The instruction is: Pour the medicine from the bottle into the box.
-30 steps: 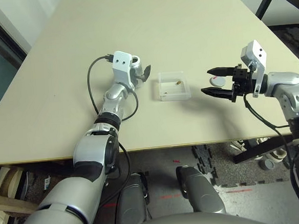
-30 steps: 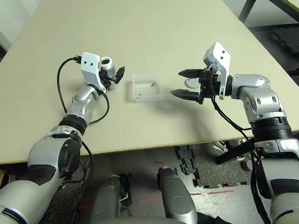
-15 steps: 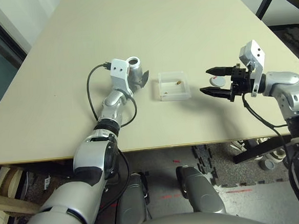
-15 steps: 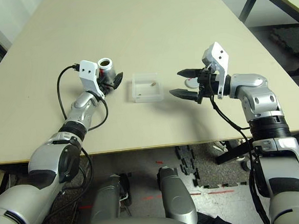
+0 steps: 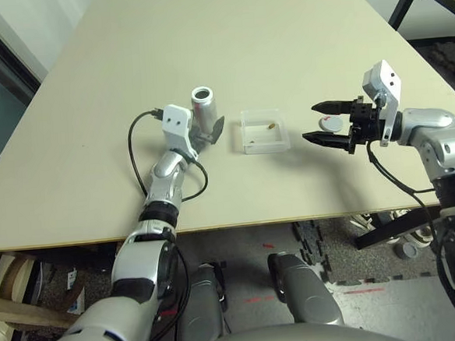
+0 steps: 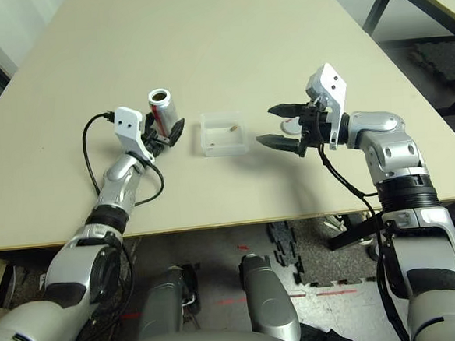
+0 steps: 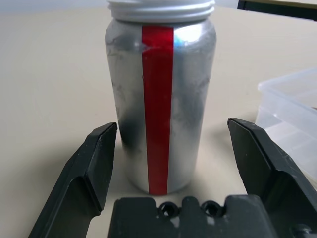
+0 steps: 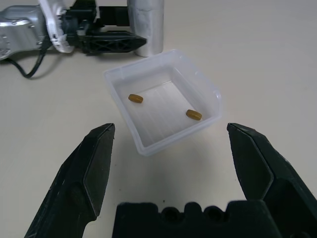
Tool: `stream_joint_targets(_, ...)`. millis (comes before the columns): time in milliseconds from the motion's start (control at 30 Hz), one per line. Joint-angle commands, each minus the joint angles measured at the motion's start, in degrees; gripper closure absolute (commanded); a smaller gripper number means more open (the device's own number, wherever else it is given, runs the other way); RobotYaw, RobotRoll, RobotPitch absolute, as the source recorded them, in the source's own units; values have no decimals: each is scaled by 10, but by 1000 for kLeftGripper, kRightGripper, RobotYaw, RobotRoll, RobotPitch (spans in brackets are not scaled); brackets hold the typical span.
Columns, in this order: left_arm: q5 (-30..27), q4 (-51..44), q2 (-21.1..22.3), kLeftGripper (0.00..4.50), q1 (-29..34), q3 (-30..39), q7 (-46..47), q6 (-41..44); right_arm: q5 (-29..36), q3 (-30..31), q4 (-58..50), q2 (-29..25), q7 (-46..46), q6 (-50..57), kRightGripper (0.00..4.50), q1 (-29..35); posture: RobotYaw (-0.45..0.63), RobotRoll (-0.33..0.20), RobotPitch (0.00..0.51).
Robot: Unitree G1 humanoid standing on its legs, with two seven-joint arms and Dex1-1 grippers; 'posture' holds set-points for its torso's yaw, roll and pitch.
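Pills (image 8: 193, 115) already in box (image 8: 145, 148), bottle (image 7: 161, 109) upright just left of it. My left gripper (image 7: 172, 124)'s spread wide, holding nothing; right gripper (image 8: 171, 126) same, right of box. I'd back left straight out, no bottle nudge.

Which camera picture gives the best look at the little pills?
The right wrist view: it shows two separate brownish-yellow pills lying apart inside the clear box. Both eye views show them as tiny specks; the left wrist view shows the box but hardly its contents.
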Motion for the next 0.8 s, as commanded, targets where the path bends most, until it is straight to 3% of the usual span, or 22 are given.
stream_joint_targets(33, -14, -59, -5, 23, 43, -9, 2, 36, -5, 4, 7, 1, 3, -5, 0, -6, -274, 0, 141)
stream_joint_targets(233, -29, -177, 0, 23, 112, -9, 14, 93, -6, 0, 6, 2, 1, -7, 0, -1, -275, 0, 142)
stream_joint_targets(533, -72, -343, 39, 23, 166, 62, 105, 201, 21, -48, -14, 9, -59, 10, 0, 30, -261, 0, 151)
stream_joint_targets(800, -106, -345, 110, 23, 164, 133, 135, 243, 59, -138, -32, 20, -164, 24, 0, 67, -247, 0, 158)
